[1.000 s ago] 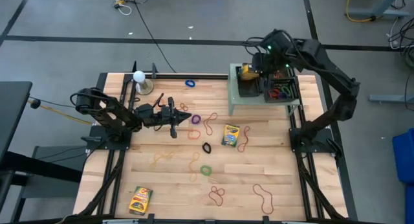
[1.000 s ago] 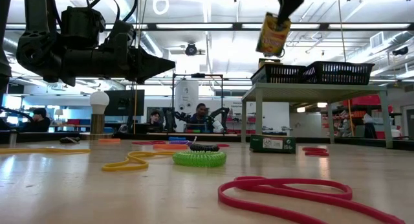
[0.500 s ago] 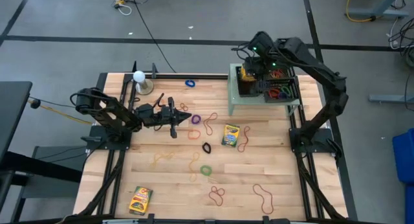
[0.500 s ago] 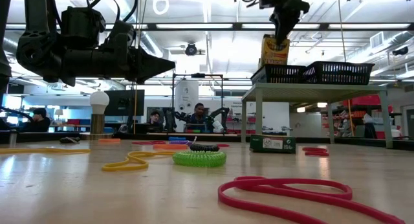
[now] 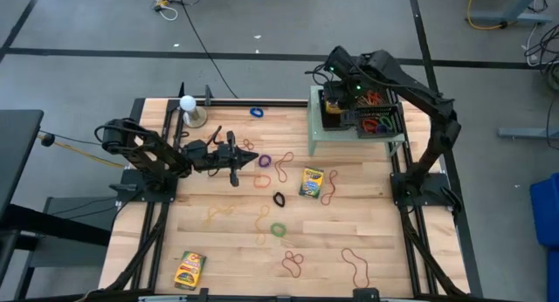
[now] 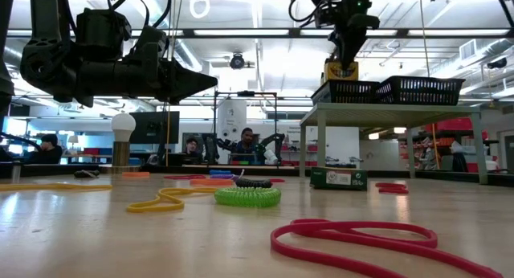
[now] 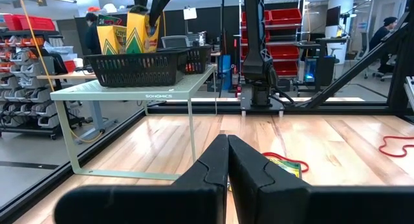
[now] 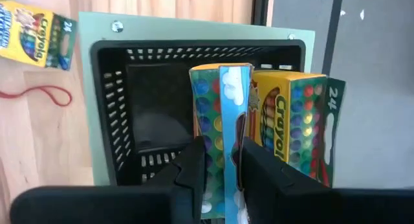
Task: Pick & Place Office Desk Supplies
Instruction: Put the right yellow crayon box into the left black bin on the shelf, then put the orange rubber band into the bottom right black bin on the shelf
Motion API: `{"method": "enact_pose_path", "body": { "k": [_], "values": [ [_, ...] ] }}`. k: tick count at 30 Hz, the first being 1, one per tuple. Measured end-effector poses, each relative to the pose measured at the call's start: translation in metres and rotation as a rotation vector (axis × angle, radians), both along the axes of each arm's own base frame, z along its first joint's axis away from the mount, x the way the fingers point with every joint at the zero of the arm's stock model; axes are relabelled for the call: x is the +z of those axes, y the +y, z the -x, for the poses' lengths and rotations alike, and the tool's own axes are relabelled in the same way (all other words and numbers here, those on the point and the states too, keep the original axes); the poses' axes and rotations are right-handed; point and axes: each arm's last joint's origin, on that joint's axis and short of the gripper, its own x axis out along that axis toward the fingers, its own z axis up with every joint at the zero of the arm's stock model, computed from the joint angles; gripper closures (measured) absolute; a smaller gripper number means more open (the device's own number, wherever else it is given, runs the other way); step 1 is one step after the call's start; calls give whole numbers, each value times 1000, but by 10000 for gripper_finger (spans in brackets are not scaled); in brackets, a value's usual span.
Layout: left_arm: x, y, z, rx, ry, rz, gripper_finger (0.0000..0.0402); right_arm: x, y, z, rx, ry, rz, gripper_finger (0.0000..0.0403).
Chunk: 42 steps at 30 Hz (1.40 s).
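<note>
My right gripper [image 8: 220,156] is over the left black basket [image 8: 149,114] on the green shelf [image 5: 349,138], shut on a yellow-green crayon box [image 8: 217,101]. Beside it in the same basket stands a second crayon box [image 8: 291,120]. Two more crayon boxes [image 5: 312,181] [image 5: 189,267] lie flat on the table among several rubber-band loops [image 5: 278,229]. The right basket [image 5: 381,120] holds coloured bands. My left gripper [image 5: 236,158] hovers shut over the table's left half, fingers level, touching nothing. My right gripper pinches the crayon box between its two fingers [image 8: 194,166], one on each of two opposite faces near the box's upper end [image 8: 220,143]. The fingers come steeply from above. The box hangs upright with its lower part inside the basket; whether it touches the basket floor is hidden.
A white ball on a small stand [image 5: 187,102] sits at the far left of the table. A red band [image 6: 361,234] lies near the front edge. Black frame rails [image 5: 262,101] run along the table's far side and both side edges.
My right gripper has come down and toward the table's left over the left basket, tipping steeper. The crayon box it holds, earlier tilted and clear above the basket, now stands upright with only its top above the rim.
</note>
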Motion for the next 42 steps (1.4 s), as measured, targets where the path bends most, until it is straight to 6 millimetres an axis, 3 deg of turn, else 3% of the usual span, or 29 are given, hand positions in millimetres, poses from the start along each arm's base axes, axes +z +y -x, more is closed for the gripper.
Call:
{"method": "enact_pose_path", "body": {
  "k": [6,20,37,42],
  "values": [
    [0,0,0,0,0,0,391,-6,-5,-5,-12,53,48,316],
    [0,0,0,0,1,0,391,-6,-8,-7,-23,52,108,248],
    [0,0,0,0,1,0,391,-4,-6,-8,-94,40,139,244],
    [0,0,0,0,1,0,391,-4,-5,-9,-122,41,162,226]
  ]
}}
